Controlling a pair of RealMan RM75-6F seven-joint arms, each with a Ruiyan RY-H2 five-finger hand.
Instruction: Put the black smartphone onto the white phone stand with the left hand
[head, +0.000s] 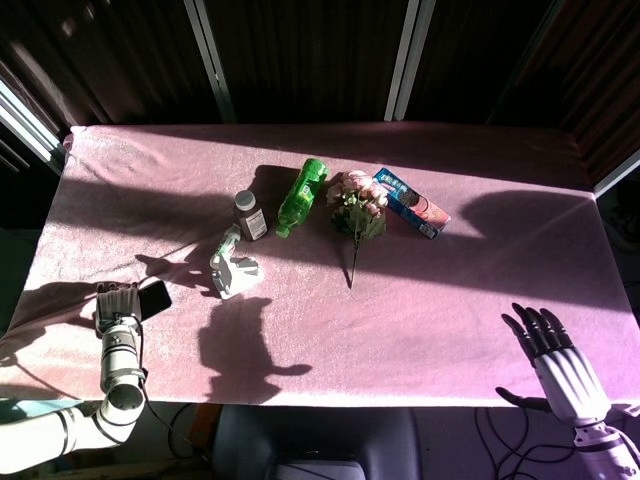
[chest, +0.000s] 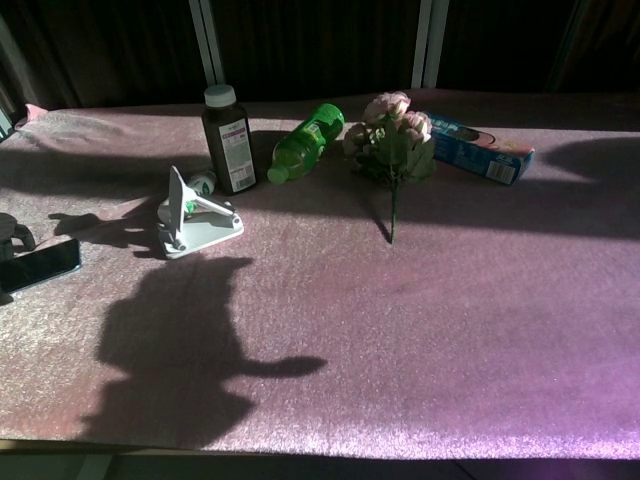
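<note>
place: staged test room | evidence: pink-clothed table, dark curtains, assorted props

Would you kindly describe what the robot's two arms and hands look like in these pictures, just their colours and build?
The left hand has dark grey fingers on a silvery cylindrical wrist, which runs into a white arm with a dark band near the elbow. The right hand has black fingers, a pale grey-white back and a white ribbed wrist. No markings or sleeves are legible. Dark cables hang below the table edge.

Left hand over black smartphone — white phone stand nearby.
</note>
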